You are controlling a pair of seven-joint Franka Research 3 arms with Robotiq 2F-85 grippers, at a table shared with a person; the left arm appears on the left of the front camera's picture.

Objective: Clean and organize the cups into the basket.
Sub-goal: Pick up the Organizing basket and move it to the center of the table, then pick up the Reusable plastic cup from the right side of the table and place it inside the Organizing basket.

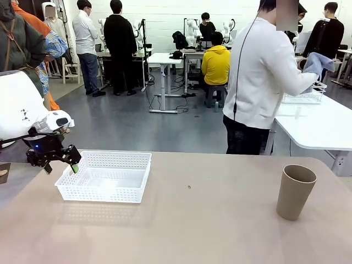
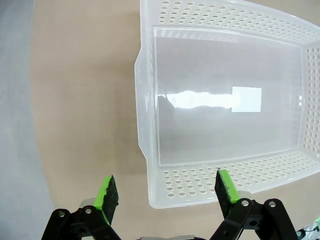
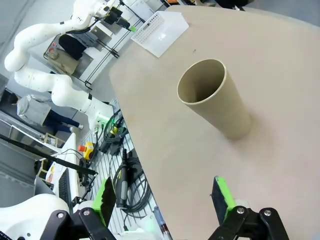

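One kraft brown paper cup (image 1: 295,191) stands upright and empty on the table's right side. In the right wrist view the cup (image 3: 215,97) is ahead of my right gripper (image 3: 162,197), which is open and apart from it. The second brown cup and the mint green cup are out of view. The white perforated basket (image 1: 104,187) sits empty at the left. My left gripper (image 1: 61,166) hovers open just off the basket's left end. From the left wrist, the basket's near wall (image 2: 215,180) lies between the green fingertips (image 2: 107,192).
A person in a white top stands beyond the far edge, turned away, holding a blue-grey cloth (image 1: 318,63) over a neighbouring white table with a wire basket (image 1: 304,97). Bare tan tabletop (image 1: 209,214) stretches between the basket and the cup.
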